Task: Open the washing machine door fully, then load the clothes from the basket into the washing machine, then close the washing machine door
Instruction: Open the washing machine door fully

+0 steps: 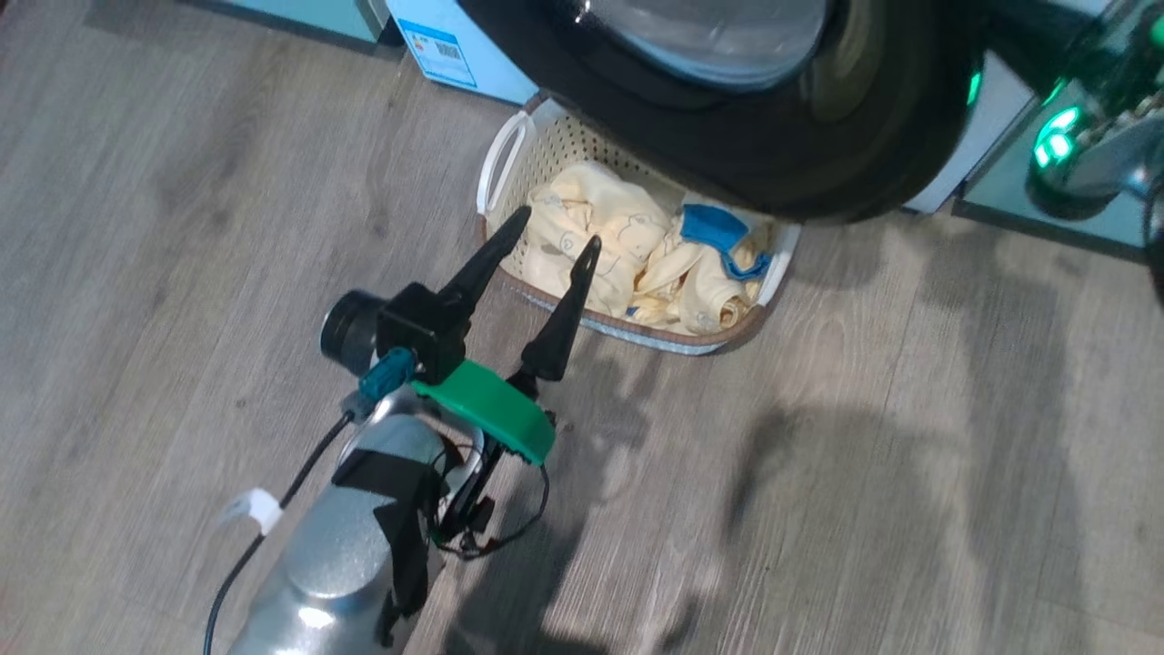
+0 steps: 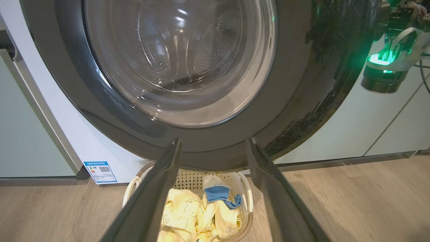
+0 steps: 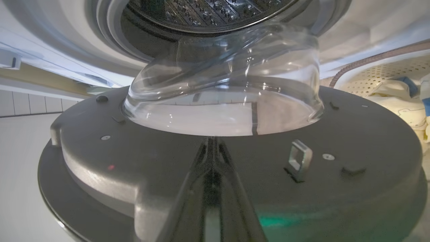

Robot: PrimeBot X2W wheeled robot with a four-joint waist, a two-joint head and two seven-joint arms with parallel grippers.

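Note:
The washing machine door (image 1: 773,146) stands swung out, its glossy black rim hanging over the far side of the basket (image 1: 506,150). The clothes (image 1: 591,227), pale yellow with a blue trim piece (image 1: 718,232), lie in the basket. My left gripper (image 1: 559,227) is open just above the basket's near left edge, nothing between its fingers. In the left wrist view the left gripper (image 2: 214,141) points at the door (image 2: 302,84), with the clothes (image 2: 181,208) below. My right gripper (image 3: 211,143) is shut and empty against the door's grey inner rim (image 3: 134,151), at the base of the glass bowl (image 3: 221,84).
The washing machine (image 2: 84,134) has a blue-white sticker (image 2: 100,172) low at its front. Its steel drum (image 3: 208,13) and grey gasket (image 3: 111,27) face the door's inner side. My right wrist (image 1: 1059,136) glows green beside the door. Wood floor (image 1: 864,455) spreads in front of the basket.

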